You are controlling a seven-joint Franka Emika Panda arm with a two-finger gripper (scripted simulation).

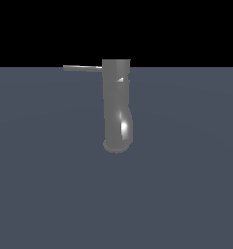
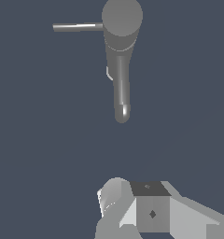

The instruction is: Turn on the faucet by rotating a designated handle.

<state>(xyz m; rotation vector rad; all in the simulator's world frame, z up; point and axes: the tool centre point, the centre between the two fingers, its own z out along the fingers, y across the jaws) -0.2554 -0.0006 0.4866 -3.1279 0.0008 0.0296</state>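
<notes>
Desk (image 1: 45,185) of flat blue-grey filled the lower part of the exterior view, under a black band. On the left, at about ten o'clock from the middle of that view, the handle (image 1: 82,68) showed as a thin grey bar. It lay level and pointed toward nine o'clock, away from the tube. Its near end met the top of the faucet (image 1: 117,109) at the tube's side.

The faucet was a thick shiny grey tube near the middle of the exterior view. It ran down from twelve o'clock, bent a little, and ended in a round wide foot at six o'clock. A bright spot shone on the bend.

In the wrist view the handle (image 2: 78,27) again stuck out toward nine o'clock from the round top of the faucet (image 2: 121,51), and the tube ran toward six o'clock.

The tool (image 2: 151,212) showed only as grey blocks at the edge of the wrist view, at about five o'clock from the faucet. It was well apart from both tube and bar and touched nothing. Its fingertips were cut off, so I could not tell if it was spread or pressed together.
</notes>
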